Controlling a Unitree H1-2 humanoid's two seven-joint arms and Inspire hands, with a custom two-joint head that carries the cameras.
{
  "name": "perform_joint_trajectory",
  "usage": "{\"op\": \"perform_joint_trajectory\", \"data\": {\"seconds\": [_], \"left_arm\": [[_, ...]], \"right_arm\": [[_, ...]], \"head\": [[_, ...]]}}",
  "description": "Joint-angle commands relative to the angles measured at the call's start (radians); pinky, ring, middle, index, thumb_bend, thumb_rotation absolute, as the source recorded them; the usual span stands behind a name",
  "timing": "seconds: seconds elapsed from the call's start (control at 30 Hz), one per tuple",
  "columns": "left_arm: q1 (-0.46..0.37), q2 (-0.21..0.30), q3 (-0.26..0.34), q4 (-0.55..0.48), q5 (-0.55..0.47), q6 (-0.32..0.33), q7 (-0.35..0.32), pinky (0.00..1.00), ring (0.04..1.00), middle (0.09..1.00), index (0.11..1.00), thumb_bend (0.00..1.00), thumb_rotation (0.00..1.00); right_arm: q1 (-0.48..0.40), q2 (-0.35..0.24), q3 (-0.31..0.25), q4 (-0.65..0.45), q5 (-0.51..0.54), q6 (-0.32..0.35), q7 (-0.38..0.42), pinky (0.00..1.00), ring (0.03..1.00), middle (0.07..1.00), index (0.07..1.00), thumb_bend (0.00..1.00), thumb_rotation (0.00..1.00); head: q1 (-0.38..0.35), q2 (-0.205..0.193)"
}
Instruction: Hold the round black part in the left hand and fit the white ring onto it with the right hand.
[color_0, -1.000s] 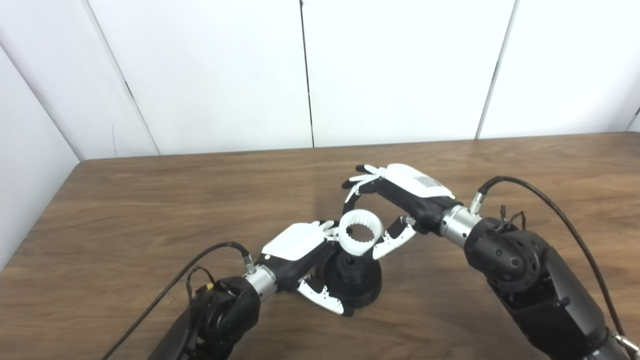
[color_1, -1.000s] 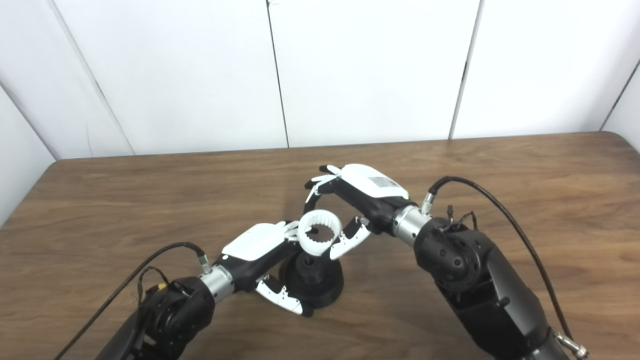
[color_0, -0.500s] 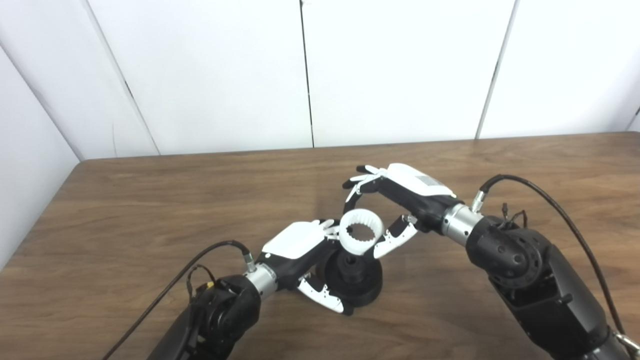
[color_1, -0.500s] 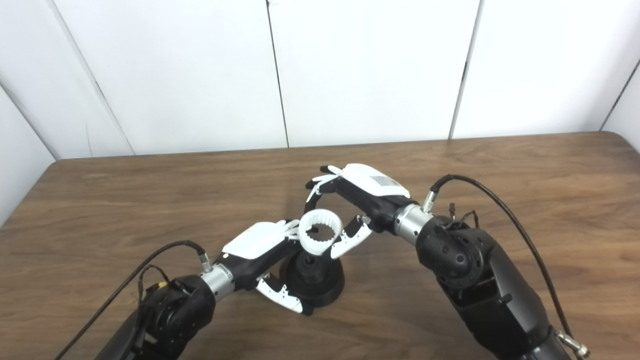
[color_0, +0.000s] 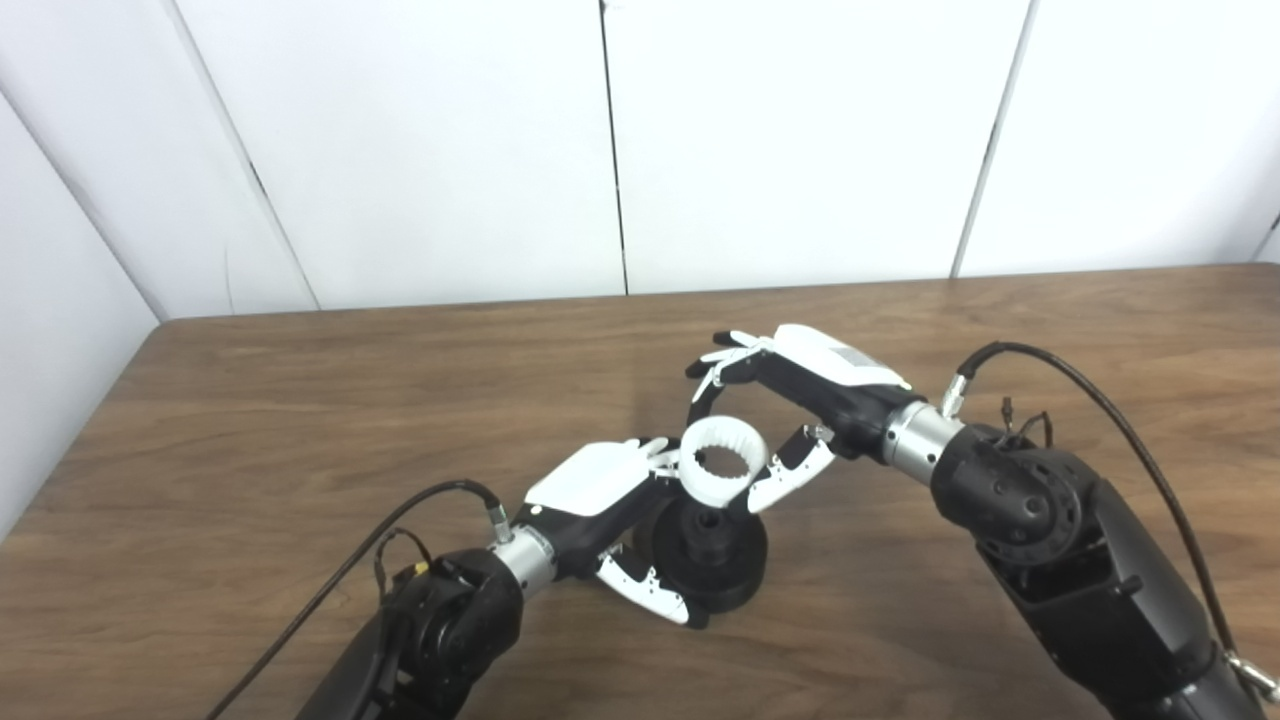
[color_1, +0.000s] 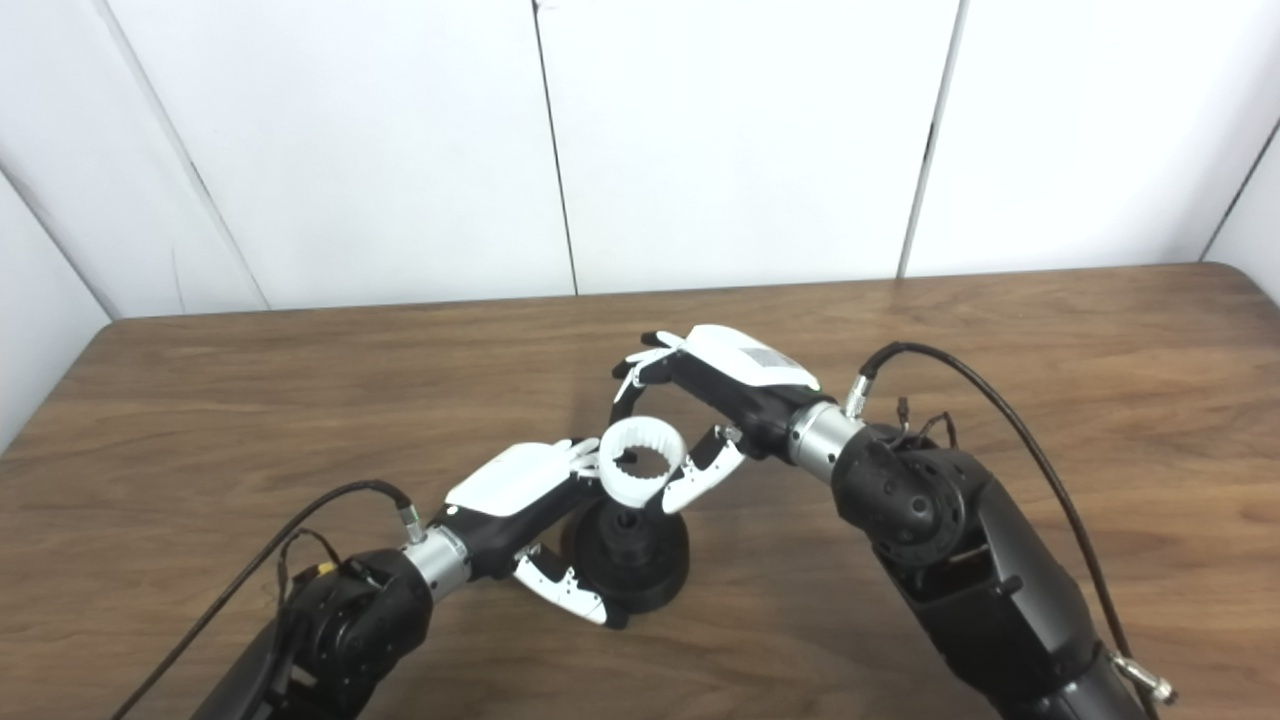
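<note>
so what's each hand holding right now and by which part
Right hand pinches the white ring by its outer rim; left hand grips the round black part by its side.

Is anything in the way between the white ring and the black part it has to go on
Nothing visible blocks it. The right hand holds the white ring just above the hub of the round black part, which the left hand grips from the side.

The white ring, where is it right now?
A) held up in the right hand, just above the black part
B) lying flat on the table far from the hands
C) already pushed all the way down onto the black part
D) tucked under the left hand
A: the white ring sits pinched in the right hand, tilted just over the hub of the round black part that the left hand grips.
</note>
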Motion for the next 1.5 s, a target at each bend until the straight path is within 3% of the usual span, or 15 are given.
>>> {"op": "perform_joint_trajectory", "data": {"seconds": [0.0, 0.67, 0.97, 1.47], "left_arm": [[-0.034, 0.004, 0.002, -0.003, 0.002, 0.01, -0.015, 1.0, 1.0, 0.96, 0.715, 0.98, 0.45], [-0.03, 0.007, 0.003, -0.005, 0.002, 0.001, -0.01, 1.0, 1.0, 0.961, 0.712, 0.99, 0.46], [-0.029, 0.005, 0.003, -0.003, 0.002, 0.006, -0.011, 1.0, 1.0, 0.96, 0.712, 0.98, 0.44], [-0.032, 0.001, 0.0, 0.006, 0.013, 0.01, -0.009, 1.0, 1.0, 0.958, 0.712, 0.98, 0.44]], "right_arm": [[-0.054, -0.007, -0.023, -0.006, -0.003, -0.008, -0.016, 1.0, 0.978, 0.855, 0.491, 0.52, 0.15], [-0.066, -0.041, -0.092, 0.118, 0.009, -0.042, -0.061, 0.96, 0.978, 0.863, 0.491, 0.52, 0.15], [-0.062, -0.046, -0.101, 0.032, 0.02, -0.029, -0.042, 0.92, 0.969, 0.857, 0.49, 0.52, 0.15], [-0.061, -0.044, -0.088, -0.136, 0.047, 0.045, 0.029, 0.96, 0.969, 0.855, 0.49, 0.52, 0.15]], "head": [[-0.001, 0.0], [0.002, 0.001], [0.005, 0.002], [0.007, 0.009]]}}
